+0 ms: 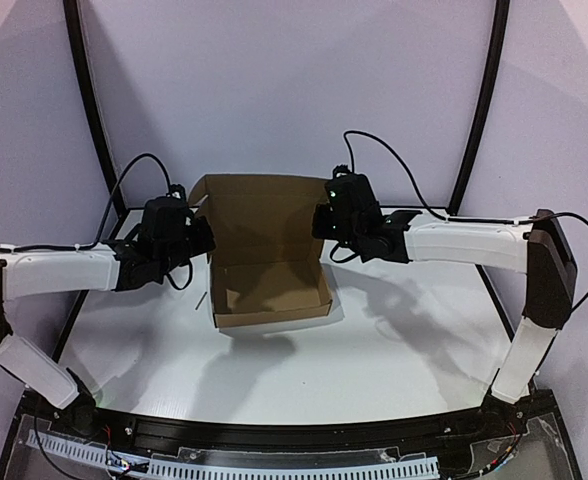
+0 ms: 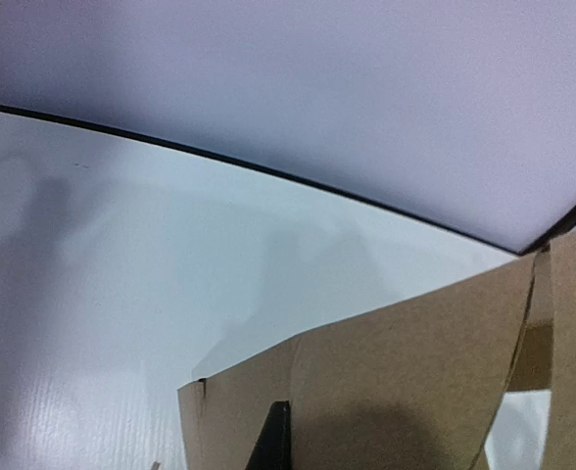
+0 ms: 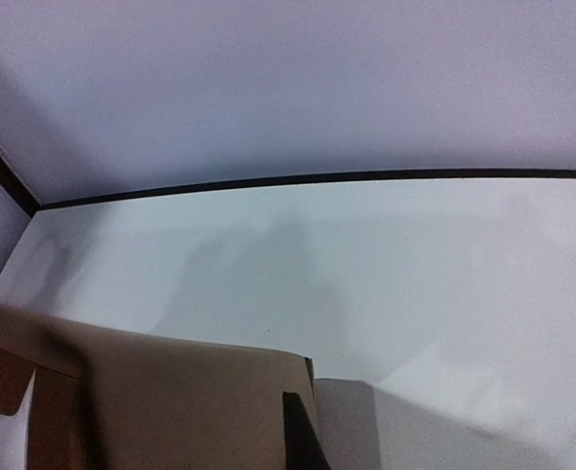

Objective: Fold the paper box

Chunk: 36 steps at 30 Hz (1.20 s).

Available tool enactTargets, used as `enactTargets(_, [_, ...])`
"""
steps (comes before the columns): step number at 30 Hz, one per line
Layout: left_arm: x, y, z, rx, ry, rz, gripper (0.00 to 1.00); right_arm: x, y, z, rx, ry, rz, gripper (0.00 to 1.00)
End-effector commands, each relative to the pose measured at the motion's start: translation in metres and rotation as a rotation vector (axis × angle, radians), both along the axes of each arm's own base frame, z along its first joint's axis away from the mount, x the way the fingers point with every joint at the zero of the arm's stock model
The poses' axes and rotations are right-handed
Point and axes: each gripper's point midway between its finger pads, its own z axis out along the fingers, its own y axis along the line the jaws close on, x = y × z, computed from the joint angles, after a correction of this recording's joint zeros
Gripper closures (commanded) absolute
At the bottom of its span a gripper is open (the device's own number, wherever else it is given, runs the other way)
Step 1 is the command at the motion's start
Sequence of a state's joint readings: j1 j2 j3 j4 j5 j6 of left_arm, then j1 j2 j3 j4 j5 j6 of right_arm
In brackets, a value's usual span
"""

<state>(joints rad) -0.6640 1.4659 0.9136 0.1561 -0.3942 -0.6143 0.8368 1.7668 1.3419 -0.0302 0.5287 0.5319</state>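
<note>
In the top view, the plain brown die-cut cardboard box (image 1: 270, 290) is seen mid-way across the white surface (image 1: 404, 340). Its tray is already formed and its lid (image 1: 264, 215) stands upright at the far side, so closing and tucking are judged to remain. The left fingers (image 1: 198, 234) and right fingers (image 1: 323, 220) are set at the lid's side edges.

In the left wrist view, one dark finger is seen against cardboard, and a grip cannot be told. The same is seen in the right wrist view.

No writing is found.
</note>
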Motion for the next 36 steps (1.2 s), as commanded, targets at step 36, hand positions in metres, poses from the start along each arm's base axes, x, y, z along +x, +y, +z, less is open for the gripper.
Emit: enactTargets(36, [-0.045,-0.014,-0.064,0.024,0.071,-0.148,0.88,-0.045,0.034,-0.082,-0.003,0.221,0.254,1.0])
